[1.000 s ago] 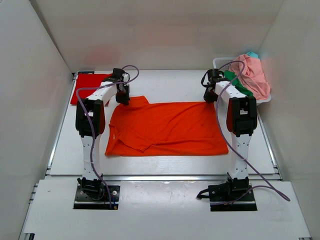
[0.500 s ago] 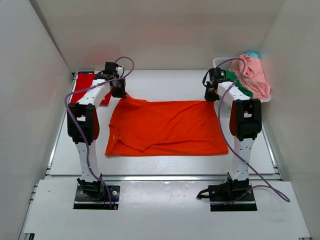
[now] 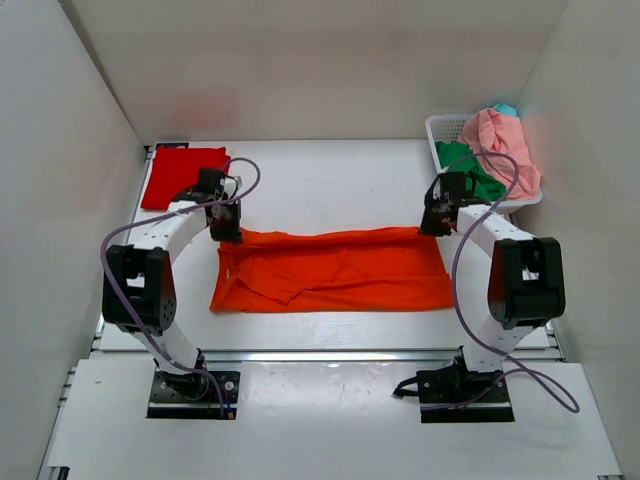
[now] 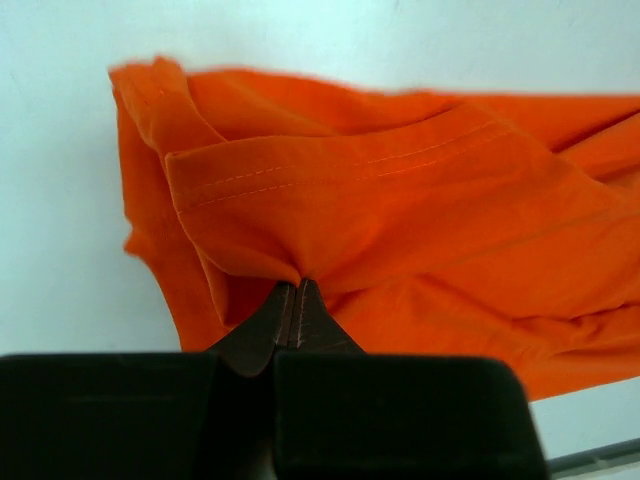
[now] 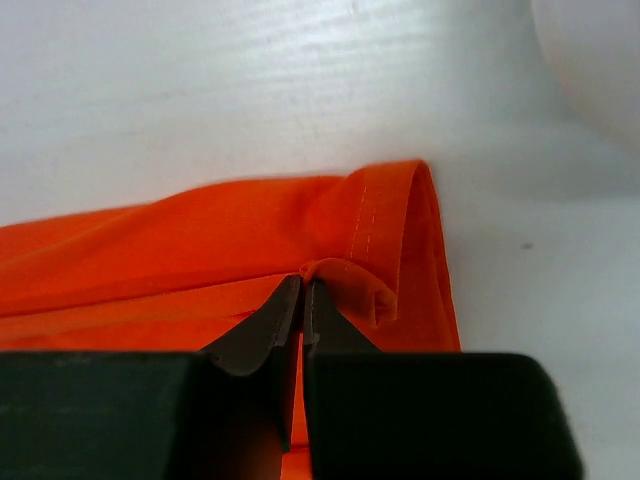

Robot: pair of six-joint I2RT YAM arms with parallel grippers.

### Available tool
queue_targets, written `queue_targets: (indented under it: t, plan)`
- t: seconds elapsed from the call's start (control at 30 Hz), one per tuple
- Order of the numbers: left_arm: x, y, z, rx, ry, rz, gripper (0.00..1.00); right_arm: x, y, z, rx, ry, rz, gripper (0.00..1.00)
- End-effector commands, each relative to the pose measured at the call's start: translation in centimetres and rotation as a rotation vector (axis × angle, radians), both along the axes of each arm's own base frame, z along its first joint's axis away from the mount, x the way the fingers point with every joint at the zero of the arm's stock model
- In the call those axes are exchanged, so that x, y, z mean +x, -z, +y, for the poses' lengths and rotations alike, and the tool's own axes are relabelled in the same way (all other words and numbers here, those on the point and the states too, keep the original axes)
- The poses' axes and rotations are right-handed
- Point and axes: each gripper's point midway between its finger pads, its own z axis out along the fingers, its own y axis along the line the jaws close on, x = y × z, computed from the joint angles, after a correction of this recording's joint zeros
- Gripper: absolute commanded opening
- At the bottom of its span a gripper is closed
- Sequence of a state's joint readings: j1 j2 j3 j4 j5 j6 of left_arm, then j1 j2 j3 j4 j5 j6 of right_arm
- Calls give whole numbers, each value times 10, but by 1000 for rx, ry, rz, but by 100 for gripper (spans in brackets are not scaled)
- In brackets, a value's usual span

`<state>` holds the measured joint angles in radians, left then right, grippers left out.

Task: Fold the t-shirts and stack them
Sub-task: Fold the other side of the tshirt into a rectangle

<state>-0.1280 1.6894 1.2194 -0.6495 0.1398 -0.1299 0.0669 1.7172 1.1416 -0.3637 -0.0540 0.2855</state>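
Observation:
A bright orange t-shirt (image 3: 335, 272) lies across the middle of the table, its far edge doubled over toward the near side. My left gripper (image 3: 228, 234) is shut on the shirt's far left corner (image 4: 300, 270), the cloth bunching at its tips. At the far right corner (image 5: 345, 275), my right gripper (image 3: 432, 226) is shut on the hem. A deeper red t-shirt (image 3: 180, 173) lies folded flat at the far left. Green (image 3: 470, 170), pale pink (image 3: 505, 145) and teal (image 3: 506, 109) t-shirts are heaped in the basket.
The white lattice basket (image 3: 443, 126) stands at the far right against the wall. White walls close in the table on the left, back and right. The arm bases (image 3: 195, 385) sit on the near ledge.
Both grippers have pulled the orange shirt's far edge toward the near side, folding it over itself; the shirt now looks about three quarters as deep. The left arm swung outward to the left.

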Motion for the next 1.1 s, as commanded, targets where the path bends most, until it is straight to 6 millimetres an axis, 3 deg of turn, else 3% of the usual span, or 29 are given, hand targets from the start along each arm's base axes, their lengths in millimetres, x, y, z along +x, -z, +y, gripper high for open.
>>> queue_targets:
  t: [0.0,0.17,0.43,0.73,1.07]
  plan:
    - [-13,-15,4,10,5,-69,0,-2,-21,-2,51,-2,-113,0]
    - [-38,-9,9,25,3,-64,0,-19,-27,-3,78,-3,-148,0]
    - [-65,-1,4,19,23,-38,0,-44,-15,0,85,-5,-125,0]
    - [-80,-10,-2,1,36,-53,0,-68,6,0,95,-2,-81,0]
    - [-103,1,-5,9,52,-25,0,-86,20,-2,98,8,-59,0]
